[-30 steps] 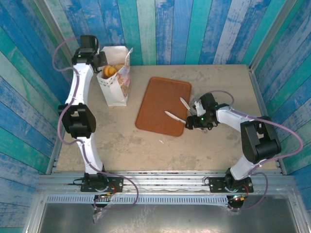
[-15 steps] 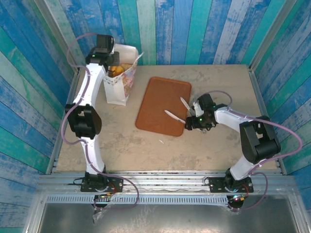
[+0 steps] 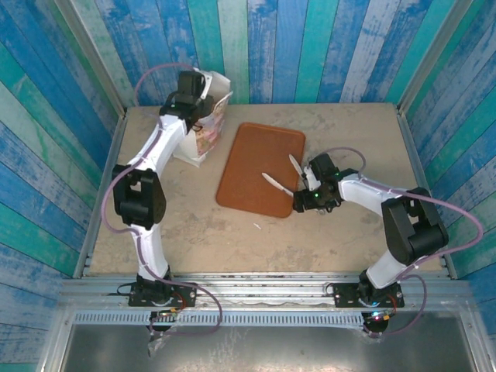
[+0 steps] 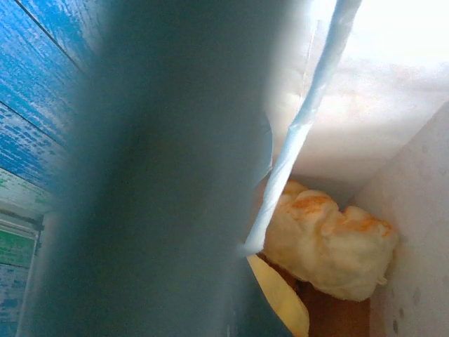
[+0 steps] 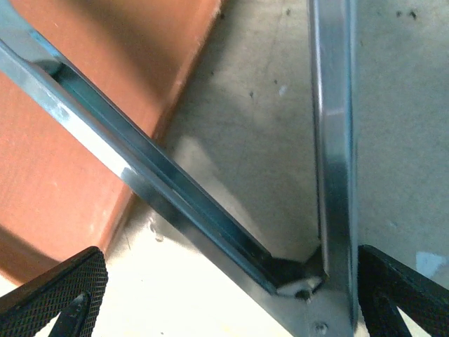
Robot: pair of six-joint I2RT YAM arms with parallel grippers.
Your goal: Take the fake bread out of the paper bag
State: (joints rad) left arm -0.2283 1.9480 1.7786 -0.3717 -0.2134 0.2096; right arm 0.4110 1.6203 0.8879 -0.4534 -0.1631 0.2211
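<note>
The white paper bag stands tilted at the back left of the table, its colourful band facing right. My left gripper is at the bag's top rim, shut on the paper. In the left wrist view I look down into the bag: a pale golden fake bread lies at the bottom, with a yellow piece beside it. A white cord handle crosses in front, and a blurred grey shape close to the lens hides the left half. My right gripper is open over the tray's right edge, with metal tongs between its short black fingers.
A flat brown tray lies mid-table, its edge under my right gripper. A small white scrap lies in front of the tray. Blue plank walls close in the table on three sides.
My left arm has swung to the right along the back wall and the bag has come with it, moving closer to the tray and tilting. The right arm has barely shifted.
</note>
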